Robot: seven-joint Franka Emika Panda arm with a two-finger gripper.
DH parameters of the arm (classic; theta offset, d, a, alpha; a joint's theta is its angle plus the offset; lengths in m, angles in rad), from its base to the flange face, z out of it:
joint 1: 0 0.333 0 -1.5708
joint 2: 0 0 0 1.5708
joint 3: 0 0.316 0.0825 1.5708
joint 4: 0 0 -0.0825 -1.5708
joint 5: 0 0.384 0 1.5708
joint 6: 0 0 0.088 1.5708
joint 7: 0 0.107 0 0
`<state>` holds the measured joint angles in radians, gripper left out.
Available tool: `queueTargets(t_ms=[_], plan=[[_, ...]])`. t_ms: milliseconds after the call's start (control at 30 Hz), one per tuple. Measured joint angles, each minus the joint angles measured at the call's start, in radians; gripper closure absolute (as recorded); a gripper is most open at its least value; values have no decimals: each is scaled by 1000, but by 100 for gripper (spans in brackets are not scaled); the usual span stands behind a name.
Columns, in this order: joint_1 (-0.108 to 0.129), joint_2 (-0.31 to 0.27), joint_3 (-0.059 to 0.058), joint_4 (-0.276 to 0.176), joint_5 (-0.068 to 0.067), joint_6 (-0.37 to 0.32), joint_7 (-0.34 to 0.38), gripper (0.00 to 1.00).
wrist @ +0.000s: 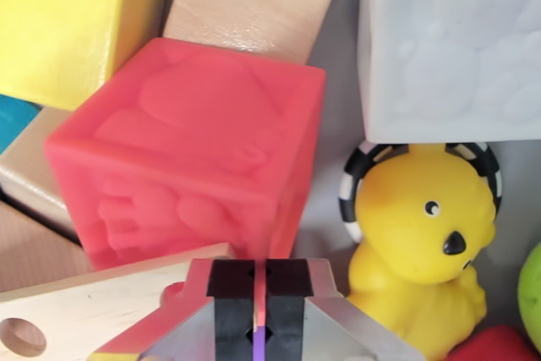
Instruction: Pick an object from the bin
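A red soft cube (pixel 190 154) with an embossed figure fills the middle of the wrist view, lying tilted on other toys in the bin. My gripper (pixel 260 281) is at the bottom centre, just below the cube's near lower edge. Its two black pads (pixel 232 302) are pressed together, with only a thin slit between them and nothing visibly held. To the wrist view's right sits a yellow toy bear (pixel 423 234) with a black and white striped ring (pixel 359 171) behind its head.
A yellow block (pixel 72 19) lies top left, a wooden plank (pixel 254 2) top centre, and a white soft cube (pixel 452 44) top right. A wooden piece with a hole (pixel 80 310) is bottom left. Green (pixel 531 293) and red (pixel 499 346) items touch the right edge. Grey bin floor (pixel 334 209) shows between them.
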<state>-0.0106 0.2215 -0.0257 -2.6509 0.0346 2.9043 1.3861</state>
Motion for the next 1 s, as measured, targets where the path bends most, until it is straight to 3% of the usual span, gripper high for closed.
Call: queueTargets(t_ms=[500,1000], plan=[[4,-146,-5,-18,-18,-131,12,100],[1,-330,-5,-14,-32,-326,23,100]])
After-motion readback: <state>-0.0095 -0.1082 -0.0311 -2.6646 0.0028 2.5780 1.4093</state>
